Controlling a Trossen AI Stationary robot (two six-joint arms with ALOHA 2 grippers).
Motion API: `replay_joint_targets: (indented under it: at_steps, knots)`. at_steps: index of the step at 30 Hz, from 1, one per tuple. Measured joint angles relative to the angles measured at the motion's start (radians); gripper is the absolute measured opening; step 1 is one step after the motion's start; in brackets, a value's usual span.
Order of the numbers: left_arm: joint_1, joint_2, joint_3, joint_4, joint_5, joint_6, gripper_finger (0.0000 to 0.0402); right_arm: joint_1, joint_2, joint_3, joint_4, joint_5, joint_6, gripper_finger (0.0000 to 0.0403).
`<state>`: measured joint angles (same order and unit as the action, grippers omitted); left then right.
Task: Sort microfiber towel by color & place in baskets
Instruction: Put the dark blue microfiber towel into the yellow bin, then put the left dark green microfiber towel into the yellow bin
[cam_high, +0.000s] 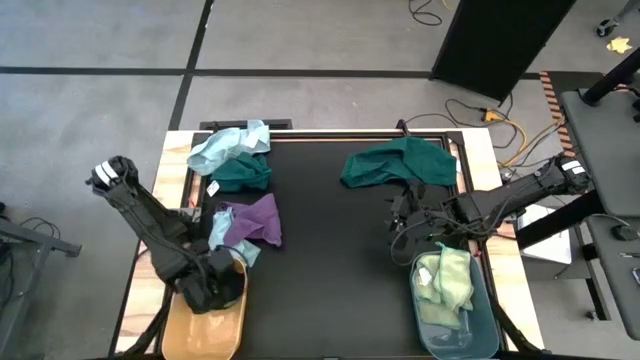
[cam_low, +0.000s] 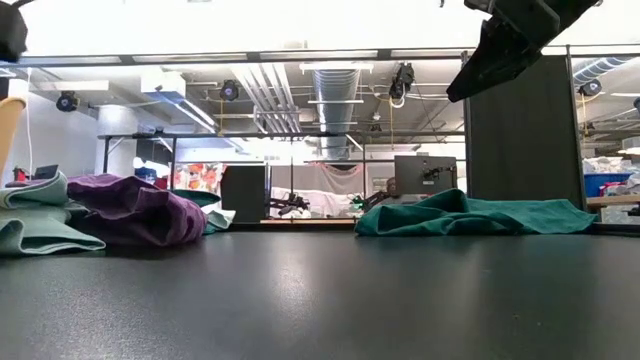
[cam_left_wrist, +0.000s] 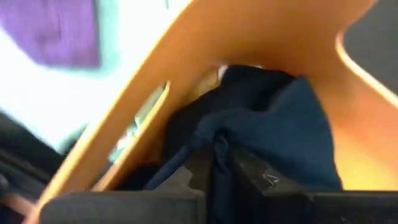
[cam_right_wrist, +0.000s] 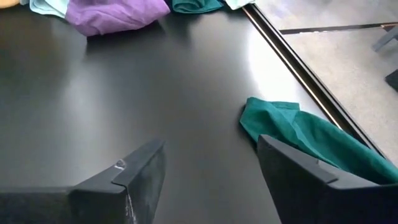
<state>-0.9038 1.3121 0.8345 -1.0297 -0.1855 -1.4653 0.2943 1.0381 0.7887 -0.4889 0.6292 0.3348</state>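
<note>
My left gripper (cam_left_wrist: 219, 158) is down inside the orange-yellow basket (cam_high: 232, 330), shut on a navy towel (cam_left_wrist: 280, 124). My right gripper (cam_right_wrist: 205, 168) hovers open above the table, its fingers standing just short of the near edge of a dark green towel (cam_right_wrist: 311, 134) that lies crumpled flat on the mat (cam_high: 400, 165). The grey-blue basket (cam_high: 485, 320) holds a pale yellow-green towel (cam_high: 448, 278). A purple towel (cam_high: 258, 220) lies over a light blue one (cam_high: 222, 235). Another light blue towel (cam_high: 228, 145) rests on a dark green one (cam_high: 242, 173). My left gripper pinches a bunched fold of the navy towel (cam_left_wrist: 216, 140) between its two fingers, slanting down from above into the orange-yellow basket. The towel bulges out ahead of the fingers and lies against the basket's inner wall (cam_left_wrist: 261, 37).
The dark mat's middle (cam_high: 320, 260) is bare between the two piles at the left and the green towel at the far right. A raised frame rim (cam_right_wrist: 292, 68) bounds the mat. Cables lie on the floor beyond the far right corner (cam_high: 500, 120).
</note>
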Motion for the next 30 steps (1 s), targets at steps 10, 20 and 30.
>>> replay_joint_targets:
  at_steps: [10, 20, 30]
  knots:
    - [0.037, 0.118, 0.007, 0.000, 0.203, 0.011, 0.0074, 0.000, 0.000, -0.011, -0.001, 0.000, 0.005, 0.0240]
    - [0.040, 0.004, 0.145, -0.142, 0.184, -0.117, 0.0203, 0.000, 0.000, -0.011, -0.001, 0.000, 0.002, 0.0278]
    - [0.235, -0.072, 0.302, -0.323, -0.574, 0.110, 0.0244, 0.000, 0.000, -0.012, 0.004, 0.025, -0.044, 0.0302]
